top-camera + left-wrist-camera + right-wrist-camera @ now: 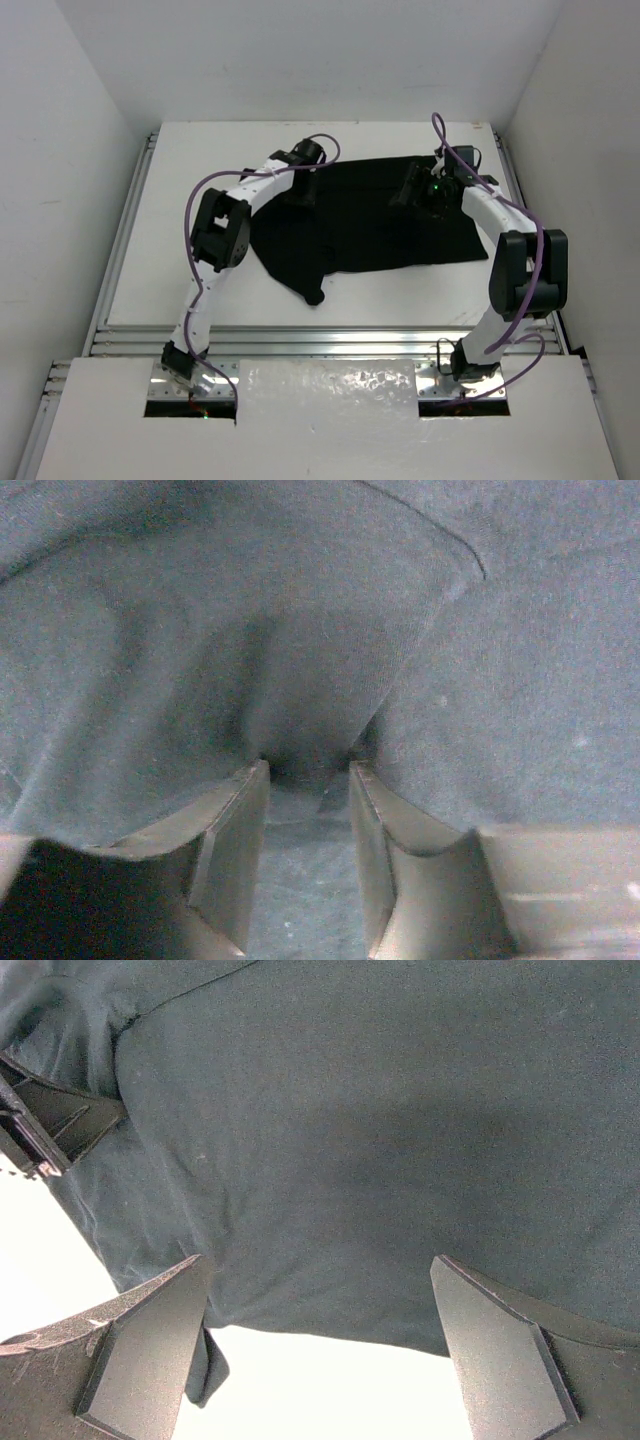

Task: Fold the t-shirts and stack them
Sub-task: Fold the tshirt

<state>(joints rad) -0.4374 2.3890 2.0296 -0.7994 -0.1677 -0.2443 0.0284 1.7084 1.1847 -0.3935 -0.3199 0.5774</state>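
Note:
A black t-shirt [365, 225] lies spread across the far half of the white table [180, 230], with one sleeve trailing toward the near side. My left gripper [300, 190] is down on the shirt's left part. In the left wrist view, folds of the t-shirt [300, 630] gather into the left gripper [308, 767], and the jaws are closing on that bunched cloth. My right gripper [420, 192] hovers over the shirt's far right part. In the right wrist view, the right gripper [320, 1265] stands open above an edge of the t-shirt [380, 1110], with bare table between its fingers.
White walls enclose the table on the left, back and right. Aluminium rails [320, 345] run along the near edge in front of both arm bases. A dark piece of hardware [50, 1125] shows at the left of the right wrist view.

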